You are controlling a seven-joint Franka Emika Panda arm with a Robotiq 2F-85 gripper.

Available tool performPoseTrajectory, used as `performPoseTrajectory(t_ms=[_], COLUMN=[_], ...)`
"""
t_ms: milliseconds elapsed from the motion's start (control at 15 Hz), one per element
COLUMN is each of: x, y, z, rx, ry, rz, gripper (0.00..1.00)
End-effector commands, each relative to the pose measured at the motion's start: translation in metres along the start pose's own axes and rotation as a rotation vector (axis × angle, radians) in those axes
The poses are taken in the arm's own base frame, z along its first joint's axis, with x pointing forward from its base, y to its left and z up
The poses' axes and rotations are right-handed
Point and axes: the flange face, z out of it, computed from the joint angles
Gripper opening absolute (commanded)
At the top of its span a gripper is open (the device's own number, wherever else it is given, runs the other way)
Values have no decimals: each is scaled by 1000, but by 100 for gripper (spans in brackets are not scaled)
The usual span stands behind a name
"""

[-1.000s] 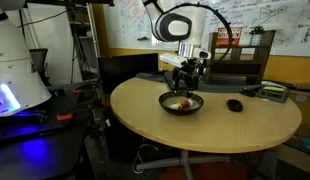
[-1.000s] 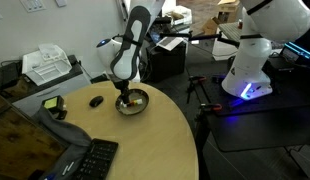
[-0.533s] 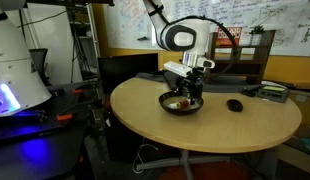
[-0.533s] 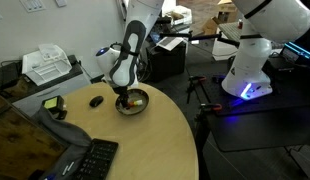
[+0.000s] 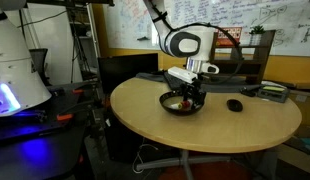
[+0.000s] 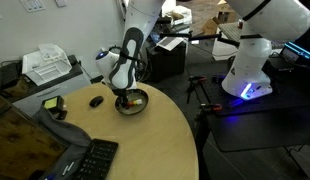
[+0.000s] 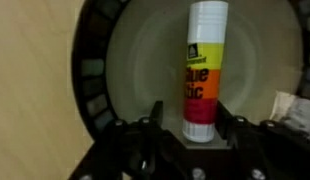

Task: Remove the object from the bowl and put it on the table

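The gripper [image 7: 189, 132] is down in the bowl [image 7: 91, 70], w/ its jaws apart, one on each side of the glue stick [image 7: 201, 70]. A small gap shows betw. the stick & one finger [image 7: 152, 126], so it isn't squeezed. The stick is white w/ an orange & yellow label, & lies flat on the bowl's bottom. In an exterior view the arm leans over the dark bowl [image 5: 166, 103] on the tan table [image 5: 215, 128]. A black mouse [image 5: 234, 104] sits near the bowl, not touching.
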Motion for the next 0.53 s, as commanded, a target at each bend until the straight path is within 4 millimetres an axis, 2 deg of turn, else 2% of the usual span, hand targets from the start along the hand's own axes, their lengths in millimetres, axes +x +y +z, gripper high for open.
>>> performPoseTrajectory(t_ms=[0,133,200,467], x=[4,2,-1,-24], y=[4,1,-3,-17], z=[-2,-9,-13,-40], rx=[15,28,28,3], ry=[-9,-5,-9,-30], rz=[-15,-20,-25,-31], gripper=[27,12,9,9])
